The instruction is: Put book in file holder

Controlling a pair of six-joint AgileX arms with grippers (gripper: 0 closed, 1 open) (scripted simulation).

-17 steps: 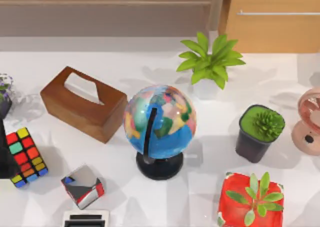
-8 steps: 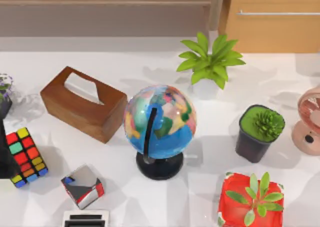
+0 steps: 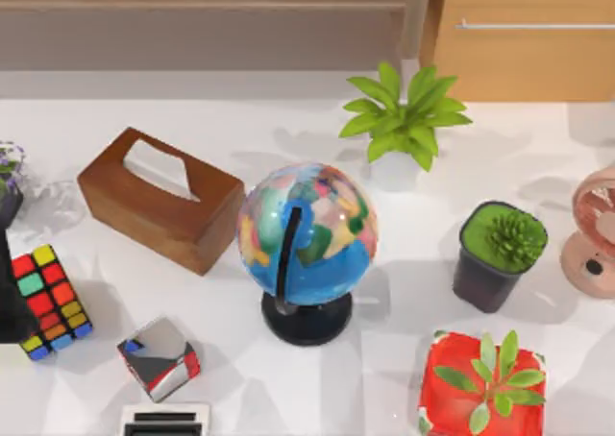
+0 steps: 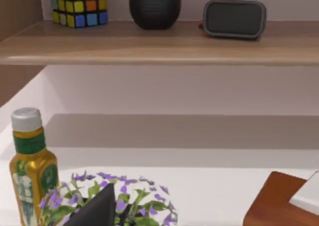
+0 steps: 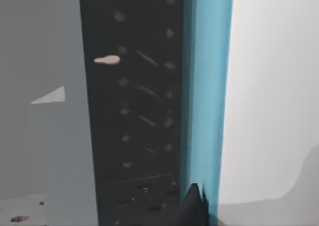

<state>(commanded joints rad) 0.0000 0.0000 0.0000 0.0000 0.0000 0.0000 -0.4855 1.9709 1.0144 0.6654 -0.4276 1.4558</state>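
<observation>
- The right tool shows as a dark tip pressed close against the book, whose teal-blue edge rises straight above that tip; I cannot tell whether the tool is clenched or released.
- Just beside the blue edge, away from the pale surface, runs a dark speckled panel, and past that a grey wall.
- The left tool shows as a dark wedge low among the purple flowers; its state I cannot tell either.
- Near the left tool stands a yellow bottle with a grey cap, and the brown tissue box lies well apart from it on the white counter.
- Beyond the left tool, a wooden shelf carries a colour cube, a black round speaker and a grey box.
</observation>
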